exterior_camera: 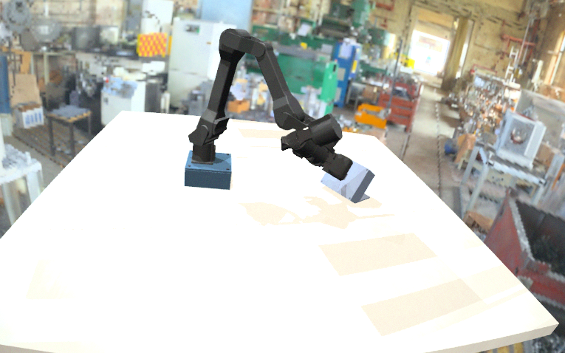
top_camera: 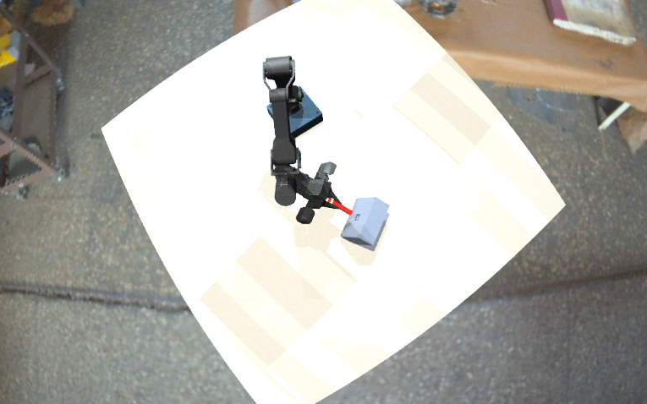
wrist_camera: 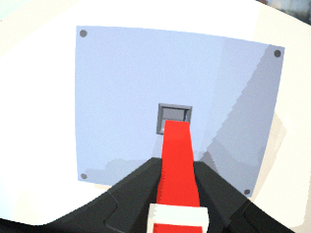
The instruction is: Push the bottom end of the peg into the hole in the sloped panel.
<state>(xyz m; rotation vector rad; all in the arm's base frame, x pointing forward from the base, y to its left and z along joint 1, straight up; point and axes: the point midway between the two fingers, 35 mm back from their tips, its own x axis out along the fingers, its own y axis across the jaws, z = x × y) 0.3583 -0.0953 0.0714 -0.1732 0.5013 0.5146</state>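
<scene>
The red peg [top_camera: 343,207] [wrist_camera: 178,146] has flat sides and a white band. My gripper [top_camera: 337,202] [wrist_camera: 175,170] is shut on it, and the peg slants out beyond the fingertips toward the panel. The blue-grey sloped panel [top_camera: 372,218] [exterior_camera: 349,184] [wrist_camera: 118,83] has one square hole [top_camera: 357,217] [wrist_camera: 174,113]. In the wrist view the peg's far end overlaps the hole's lower edge, and its sides look nearly in line with the hole's. Whether the end touches the panel or enters the hole cannot be told. In the exterior view the gripper body hides the peg and hole.
The arm's blue base block [top_camera: 309,119] [exterior_camera: 207,178] stands behind the gripper on the white table [top_camera: 190,200] [exterior_camera: 144,263]. The panel has a dark screw-like dot at each corner. Shadows cross the table and the panel's face.
</scene>
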